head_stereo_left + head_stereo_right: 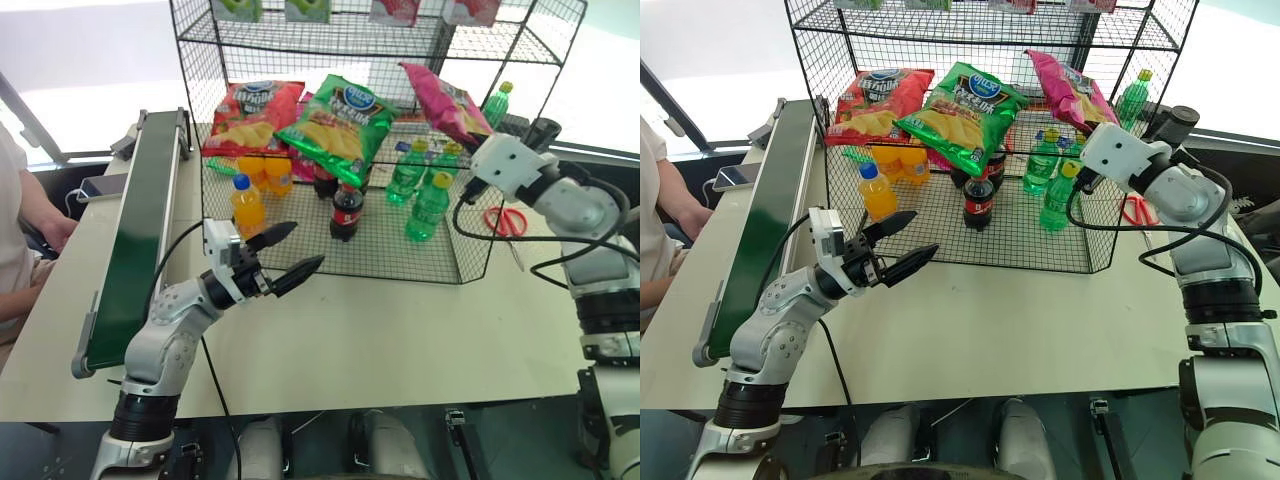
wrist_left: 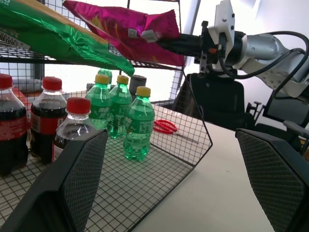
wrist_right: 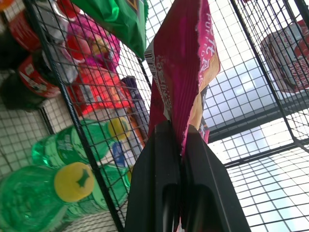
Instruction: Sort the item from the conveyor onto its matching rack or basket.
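The magenta-pink chip bag [image 1: 445,100] lies tilted on the middle tier of the black wire rack [image 1: 390,258], at its right end. My right gripper [image 3: 176,140] is shut on the bag's lower edge [image 2: 145,35], reaching in from the rack's right side. My left gripper [image 1: 305,247] hangs open and holds nothing, in front of the rack's lower basket and right of the dark-green conveyor [image 1: 140,220]. The belt carries nothing that I can see.
A red chip bag [image 1: 250,115] and a green chip bag [image 1: 335,125] lie on the same tier. Orange bottles [image 1: 248,205], cola bottles [image 1: 347,212] and green bottles [image 1: 428,205] stand below. Red scissors [image 1: 505,220] lie right of the rack. A person [image 1: 20,220] sits at far left.
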{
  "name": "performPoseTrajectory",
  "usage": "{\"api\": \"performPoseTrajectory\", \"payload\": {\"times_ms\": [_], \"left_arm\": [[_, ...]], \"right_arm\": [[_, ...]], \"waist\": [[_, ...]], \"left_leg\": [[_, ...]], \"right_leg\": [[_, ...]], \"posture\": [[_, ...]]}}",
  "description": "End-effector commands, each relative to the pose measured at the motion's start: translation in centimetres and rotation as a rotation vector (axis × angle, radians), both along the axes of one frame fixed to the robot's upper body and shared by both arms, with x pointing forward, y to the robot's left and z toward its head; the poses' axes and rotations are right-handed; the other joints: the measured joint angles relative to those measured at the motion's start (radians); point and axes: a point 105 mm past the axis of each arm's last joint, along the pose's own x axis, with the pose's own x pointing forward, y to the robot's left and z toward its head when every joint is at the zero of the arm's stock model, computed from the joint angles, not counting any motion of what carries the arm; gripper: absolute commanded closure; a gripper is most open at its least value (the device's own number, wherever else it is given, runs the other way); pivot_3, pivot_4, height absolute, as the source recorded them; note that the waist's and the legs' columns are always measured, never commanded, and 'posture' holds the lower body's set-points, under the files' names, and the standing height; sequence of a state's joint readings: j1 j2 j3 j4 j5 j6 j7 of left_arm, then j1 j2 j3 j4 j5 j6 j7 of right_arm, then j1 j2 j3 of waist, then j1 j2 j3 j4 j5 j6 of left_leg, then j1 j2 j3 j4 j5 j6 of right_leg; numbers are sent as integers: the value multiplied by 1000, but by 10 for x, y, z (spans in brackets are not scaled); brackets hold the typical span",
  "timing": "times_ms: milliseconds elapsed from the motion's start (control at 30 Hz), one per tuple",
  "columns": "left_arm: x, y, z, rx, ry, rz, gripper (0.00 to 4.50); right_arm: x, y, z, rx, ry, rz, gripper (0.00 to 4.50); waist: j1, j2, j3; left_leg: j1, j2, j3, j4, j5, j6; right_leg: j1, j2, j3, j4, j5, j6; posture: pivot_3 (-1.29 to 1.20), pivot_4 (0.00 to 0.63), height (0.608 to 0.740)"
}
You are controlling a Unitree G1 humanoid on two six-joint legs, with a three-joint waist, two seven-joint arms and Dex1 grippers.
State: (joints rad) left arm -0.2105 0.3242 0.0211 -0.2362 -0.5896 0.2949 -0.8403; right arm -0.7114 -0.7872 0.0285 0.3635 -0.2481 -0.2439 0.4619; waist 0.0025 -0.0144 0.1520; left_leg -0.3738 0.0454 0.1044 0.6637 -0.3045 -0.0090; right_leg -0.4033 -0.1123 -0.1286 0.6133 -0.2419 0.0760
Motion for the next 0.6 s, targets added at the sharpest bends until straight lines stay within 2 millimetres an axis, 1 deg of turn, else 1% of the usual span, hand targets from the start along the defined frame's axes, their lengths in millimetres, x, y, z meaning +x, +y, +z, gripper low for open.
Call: {"api": "performPoseTrajectory", "payload": {"times_ms": [33,133,233,267,300,333,367,433,467,533,567,600], "left_arm": [[0,1,6,4,-37,9,0],[-1,0,6,7,-38,12,0],[-1,0,5,14,-39,19,0],[-1,1,5,14,-38,24,0],[-2,1,5,13,-34,28,0],[-2,2,4,19,-34,33,0],[-1,3,3,23,-35,40,0],[-1,5,2,32,-36,54,0],[0,6,0,37,-19,56,0],[1,8,-2,51,-1,64,0],[2,8,-2,64,-3,70,0],[2,10,-2,82,-15,80,0]], "right_arm": [[2,2,16,-27,-67,-1,4413],[5,0,13,5,-45,-3,4413],[3,-2,13,60,-25,15,3653],[2,-3,15,87,-22,19,3211],[0,-3,15,98,-15,31,2615],[-3,0,14,122,15,64,2226],[-7,3,15,158,23,90,1629],[-19,16,17,223,63,203,760],[-28,23,20,183,26,246,193],[-42,34,21,157,15,332,193],[-48,38,21,182,15,370,193],[-58,42,23,250,39,432,193]], "waist": [[0,0,0],[0,0,0],[1,0,0],[0,0,0],[0,0,0],[1,0,0],[2,0,0],[3,0,0],[2,0,0],[2,0,0],[2,0,0],[3,0,0]], "left_leg": [[0,0,0,0,0,0],[0,0,0,0,0,0],[0,0,0,0,0,0],[0,0,0,0,0,0],[0,0,0,0,0,0],[0,0,0,0,0,0],[0,0,0,0,0,0],[0,0,0,0,0,0],[0,0,0,0,0,0],[0,0,0,0,0,0],[0,0,-1,0,0,0],[0,0,0,0,0,0]], "right_leg": [[0,0,0,0,0,0],[0,0,0,0,0,0],[0,0,0,0,0,0],[0,0,0,0,0,0],[0,0,0,0,0,0],[0,0,0,0,0,0],[0,0,0,0,0,0],[0,0,0,0,0,0],[0,0,0,0,0,0],[0,0,0,0,0,0],[0,0,0,0,0,0],[0,0,0,0,0,0]], "posture": [[0,150,740],[0,150,740],[0,150,740],[0,150,740],[0,150,740],[0,150,740],[0,150,740],[0,150,740],[0,150,740],[0,150,740],[0,150,740],[0,150,740]]}}
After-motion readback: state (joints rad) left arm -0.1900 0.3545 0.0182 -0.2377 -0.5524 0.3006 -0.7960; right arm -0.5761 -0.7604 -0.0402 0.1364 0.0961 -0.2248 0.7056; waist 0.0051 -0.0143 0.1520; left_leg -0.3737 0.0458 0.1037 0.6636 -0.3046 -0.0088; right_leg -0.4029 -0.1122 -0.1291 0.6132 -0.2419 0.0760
